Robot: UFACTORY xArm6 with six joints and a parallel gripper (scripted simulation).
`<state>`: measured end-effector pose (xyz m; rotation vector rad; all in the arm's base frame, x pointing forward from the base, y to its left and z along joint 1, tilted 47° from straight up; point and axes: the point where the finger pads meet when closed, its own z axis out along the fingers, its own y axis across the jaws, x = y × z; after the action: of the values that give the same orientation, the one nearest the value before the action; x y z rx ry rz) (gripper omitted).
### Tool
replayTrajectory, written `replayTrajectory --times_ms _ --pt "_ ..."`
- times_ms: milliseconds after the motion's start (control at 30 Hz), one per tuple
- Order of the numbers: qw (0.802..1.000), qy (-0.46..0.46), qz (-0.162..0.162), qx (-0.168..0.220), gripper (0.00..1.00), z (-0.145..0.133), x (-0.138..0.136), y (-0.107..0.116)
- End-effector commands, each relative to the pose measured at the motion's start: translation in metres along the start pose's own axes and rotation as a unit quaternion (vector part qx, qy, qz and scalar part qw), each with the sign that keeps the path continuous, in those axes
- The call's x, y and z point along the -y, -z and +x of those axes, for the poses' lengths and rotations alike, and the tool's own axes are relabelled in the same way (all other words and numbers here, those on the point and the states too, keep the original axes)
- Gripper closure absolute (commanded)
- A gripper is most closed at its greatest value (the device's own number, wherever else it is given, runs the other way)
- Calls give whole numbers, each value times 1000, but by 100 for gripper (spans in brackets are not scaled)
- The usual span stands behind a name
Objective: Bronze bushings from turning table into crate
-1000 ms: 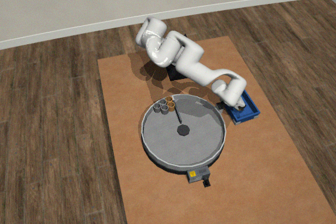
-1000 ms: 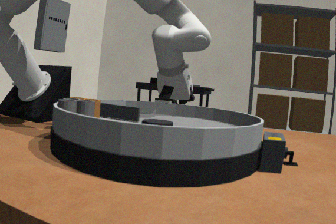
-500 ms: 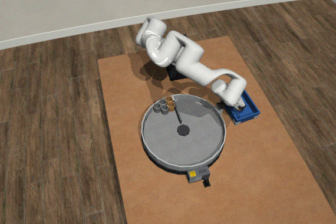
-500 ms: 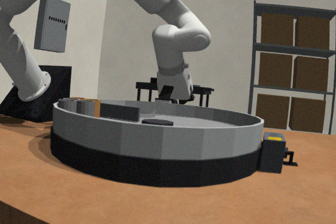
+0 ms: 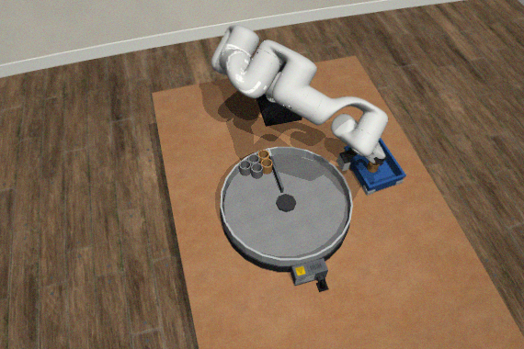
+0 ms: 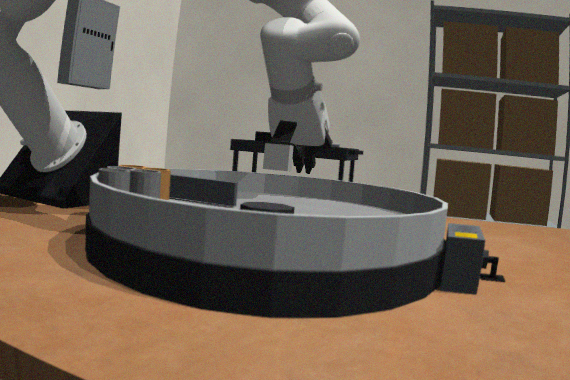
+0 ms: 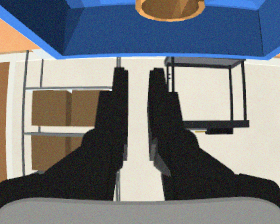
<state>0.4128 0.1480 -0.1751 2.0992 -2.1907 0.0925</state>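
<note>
Top view puts the claw (image 5: 378, 161) (image 6: 304, 171) (image 7: 138, 87) over the crate (image 5: 400, 176) (image 7: 161, 56), with one bronze bushing (image 5: 372, 166) (image 7: 170, 9) inside it. The claw's fingers stand slightly apart with nothing between them; that narrow gap probably serves to let go of a bushing, or to draw out past its wall, without pushing on the crate. The bushing seems to have been left there as a delivered piece, though whether it lies quite still cannot be told.

On the turning table (image 5: 286, 241) (image 6: 240, 239), two more bronze bushings (image 5: 267, 166) (image 6: 165, 184) sit beside three steel bushings (image 5: 256, 170) (image 6: 145, 183), bunched against the dark bar (image 5: 277, 175) (image 6: 207, 191), which likely gathers them as the disc turns. Those two look like the work left, and their steel neighbours could be nudged in a careless grasp.

The exterior view hides the crate behind the turning table, yet shows the claw's tips higher than the rim. Wrist view alone shows the gap between the fingers plainly, and the bushing's open ring beyond them; it shows nothing of the turning table.
</note>
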Motion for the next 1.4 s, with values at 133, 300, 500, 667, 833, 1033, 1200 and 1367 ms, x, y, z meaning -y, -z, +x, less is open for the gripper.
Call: replayTrajectory --times_ms 133,300,500,667,833,1033,1200,1367 --pt "1000 0 1 1 88 -23 1 27" --pt "1000 0 1 1 88 -26 1 31" --pt "1000 0 1 1 88 -26 1 32" --pt "1000 0 1 1 88 -26 1 32" --pt "1000 0 1 1 88 -26 1 32" --pt "1000 0 1 1 88 -26 1 32" --pt "1000 0 1 1 88 -26 1 32" --pt "1000 0 1 1 88 -26 1 32"
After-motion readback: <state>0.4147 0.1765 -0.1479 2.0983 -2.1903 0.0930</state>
